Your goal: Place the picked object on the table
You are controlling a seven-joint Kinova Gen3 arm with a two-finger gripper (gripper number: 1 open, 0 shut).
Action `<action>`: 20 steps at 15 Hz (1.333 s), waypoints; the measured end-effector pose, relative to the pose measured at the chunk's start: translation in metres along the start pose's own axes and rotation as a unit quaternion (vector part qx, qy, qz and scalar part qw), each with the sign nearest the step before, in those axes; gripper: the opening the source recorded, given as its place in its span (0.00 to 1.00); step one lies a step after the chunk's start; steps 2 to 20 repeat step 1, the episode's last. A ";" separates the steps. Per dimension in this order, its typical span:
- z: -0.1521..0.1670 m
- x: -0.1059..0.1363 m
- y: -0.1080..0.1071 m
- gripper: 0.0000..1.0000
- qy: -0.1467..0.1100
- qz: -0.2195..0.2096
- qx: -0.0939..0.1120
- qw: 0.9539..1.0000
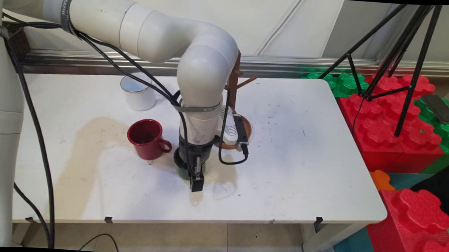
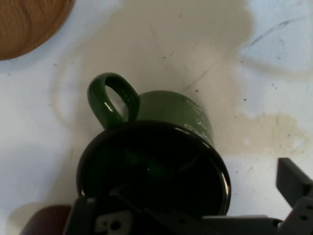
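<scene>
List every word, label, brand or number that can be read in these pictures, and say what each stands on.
No text can be read.
Grey band on the arm: lettering, too small to read.
Grey band near the wrist: tiny marks, unreadable.
Green mug: pale marks on its side, too blurred to read.

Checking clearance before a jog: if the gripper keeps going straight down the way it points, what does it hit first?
Most likely the green mug right below the gripper: one finger looks outside its rim. Depth is unclear.

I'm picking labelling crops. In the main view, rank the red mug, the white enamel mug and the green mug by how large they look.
1. red mug
2. white enamel mug, close behind; it's farther away, so uncertain
3. green mug, mostly hidden under the gripper
</scene>
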 end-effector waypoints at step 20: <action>-0.001 -0.001 0.000 1.00 0.002 0.002 0.002 1.000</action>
